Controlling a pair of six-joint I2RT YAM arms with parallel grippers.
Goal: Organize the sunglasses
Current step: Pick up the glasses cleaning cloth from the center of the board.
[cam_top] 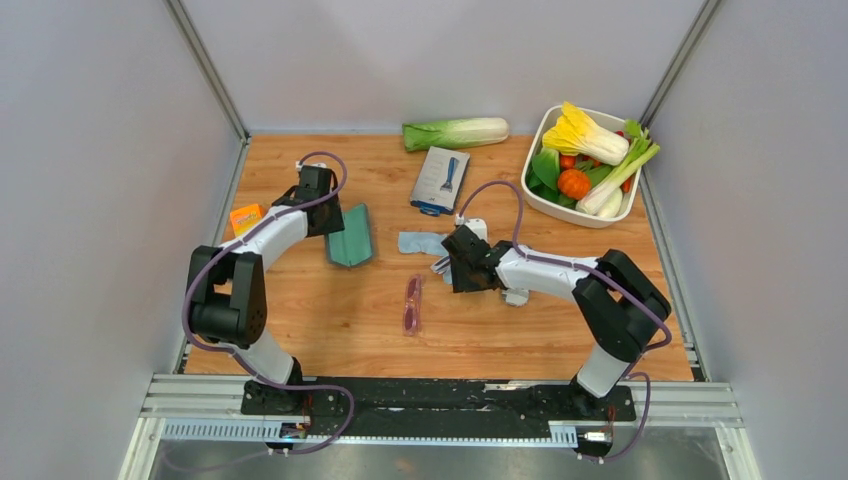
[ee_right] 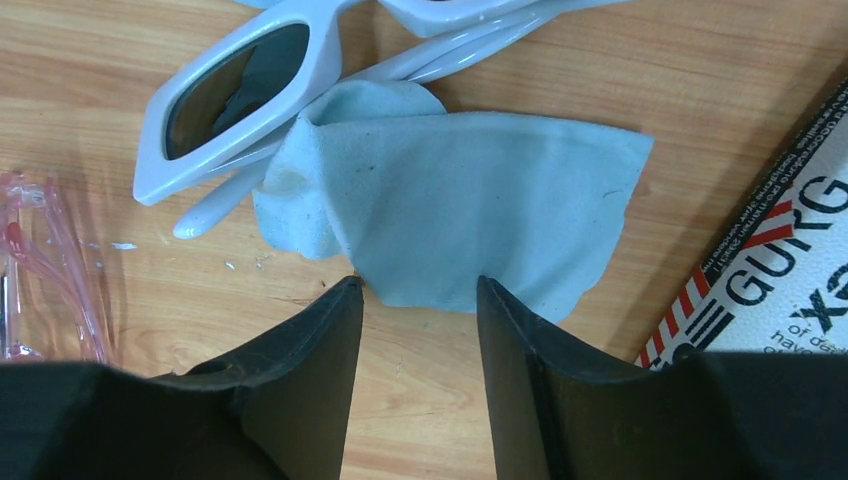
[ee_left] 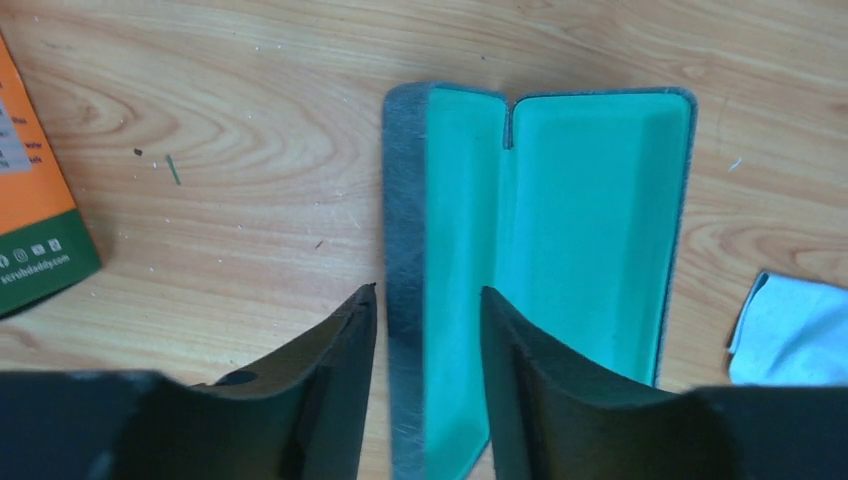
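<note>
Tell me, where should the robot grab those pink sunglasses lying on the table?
Probably at the middle of the pink sunglasses, coming straight down from above with the jaws set across the narrow width. They lie flat on the table, long and thin, so only that short way across looks easy to pinch.

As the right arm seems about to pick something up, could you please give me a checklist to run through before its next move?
1. Lid of the case open, lining bare: ok.
2. The left gripper clear of the case: not ok, its fingers straddle one side wall.
3. The right gripper open, holding nothing: ok.
4. The right gripper over the pink sunglasses: not ok, it hangs over the cloth.
5. The pink sunglasses apart from the white sunglasses: ok.
</note>
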